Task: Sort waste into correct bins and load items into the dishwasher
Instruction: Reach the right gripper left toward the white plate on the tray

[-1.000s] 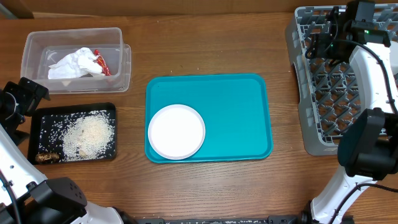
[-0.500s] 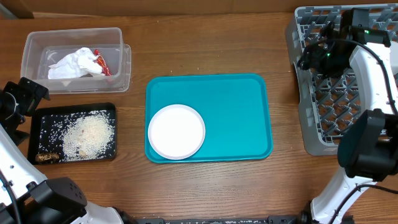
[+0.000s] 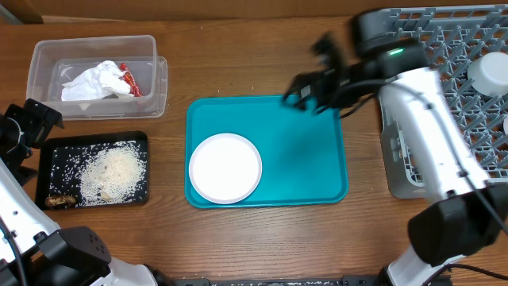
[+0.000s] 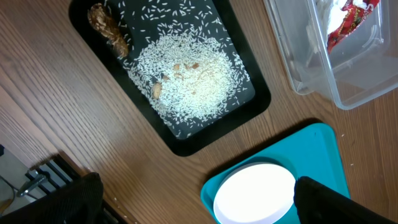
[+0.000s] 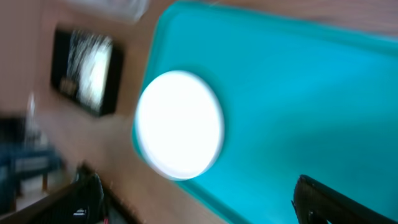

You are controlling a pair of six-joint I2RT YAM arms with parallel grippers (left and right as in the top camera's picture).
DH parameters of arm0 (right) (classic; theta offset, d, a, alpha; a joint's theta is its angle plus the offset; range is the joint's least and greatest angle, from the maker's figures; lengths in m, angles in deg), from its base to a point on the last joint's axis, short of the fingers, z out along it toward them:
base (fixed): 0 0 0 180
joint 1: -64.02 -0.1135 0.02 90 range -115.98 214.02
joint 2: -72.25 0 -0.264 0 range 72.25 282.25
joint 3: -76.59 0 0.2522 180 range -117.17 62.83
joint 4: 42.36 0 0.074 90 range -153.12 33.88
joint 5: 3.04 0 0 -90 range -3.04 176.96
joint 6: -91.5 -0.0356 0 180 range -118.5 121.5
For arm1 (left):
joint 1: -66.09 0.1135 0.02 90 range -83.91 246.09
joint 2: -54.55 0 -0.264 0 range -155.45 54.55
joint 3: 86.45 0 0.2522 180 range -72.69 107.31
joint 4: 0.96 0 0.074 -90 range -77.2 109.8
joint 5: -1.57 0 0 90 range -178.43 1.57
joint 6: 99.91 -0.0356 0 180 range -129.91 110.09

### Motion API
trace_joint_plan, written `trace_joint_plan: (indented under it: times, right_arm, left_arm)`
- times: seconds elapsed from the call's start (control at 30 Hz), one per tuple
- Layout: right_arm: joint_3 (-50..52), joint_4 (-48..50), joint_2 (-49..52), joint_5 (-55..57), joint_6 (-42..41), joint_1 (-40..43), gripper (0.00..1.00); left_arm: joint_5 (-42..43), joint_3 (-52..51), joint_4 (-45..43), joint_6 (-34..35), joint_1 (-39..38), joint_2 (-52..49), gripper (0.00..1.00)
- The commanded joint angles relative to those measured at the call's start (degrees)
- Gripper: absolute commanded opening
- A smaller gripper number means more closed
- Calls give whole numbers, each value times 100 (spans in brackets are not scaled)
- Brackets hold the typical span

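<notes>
Overhead: teal tray (image 3: 305,163) in the middle. A white plate (image 3: 225,168) lies on its left half, near the front-left corner. The clear tub (image 3: 48,57) is well left of the teal tray and further back. It holds a crumpled white napkin (image 3: 91,82) with a red-and-white wrapper (image 3: 129,82) touching it. The black tray (image 3: 44,167) is left of the teal tray, level with the plate, with bare wood between the two rims. Rice (image 3: 117,169) is heaped in it, and a brown scrap (image 3: 59,202) lies in the corner farthest from the teal tray. The grey dish rack (image 3: 468,135) is near the teal tray's right side, with a round white dish (image 3: 487,75) in it; its type is unclear. The right gripper (image 3: 311,70) is blurred, over the teal tray's back-right corner.

Left wrist: the left gripper (image 4: 199,185) has its fingers at the lower corners of the view, spread wide and empty. Below it show the teal tray's corner and the plate. The black tray with rice and the tub's corner lie past the teal rim.

Right wrist: heavy blur. The fingers are wide apart with nothing between them. The teal tray fills the view with the plate on it, and the black tray shows past the teal edge.
</notes>
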Motion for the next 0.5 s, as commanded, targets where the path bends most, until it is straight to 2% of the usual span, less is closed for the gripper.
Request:
trace_joint_plan:
  times: [0.0, 0.17, 0.23, 0.3, 0.47]
  right_arm:
    - [142, 264, -13, -168, -175, -774, 100]
    - [155, 1167, -9, -369, -326, -1926, 100]
    - [157, 1545, 26, -109, -326, -2358, 100]
    - [157, 1749, 98, 612, -505, -2743, 100]
    - [160, 1864, 450, 3423, -2256, -3486, 100]
  left_arm:
    - [-37, -26, -4, 96, -42, 15, 100]
    - [-37, -26, -4, 96, -42, 15, 100]
    - [-37, -26, -4, 98, -42, 15, 100]
    - [-37, -26, -4, 96, -42, 15, 100]
    - [-37, -26, -4, 96, -42, 15, 100]
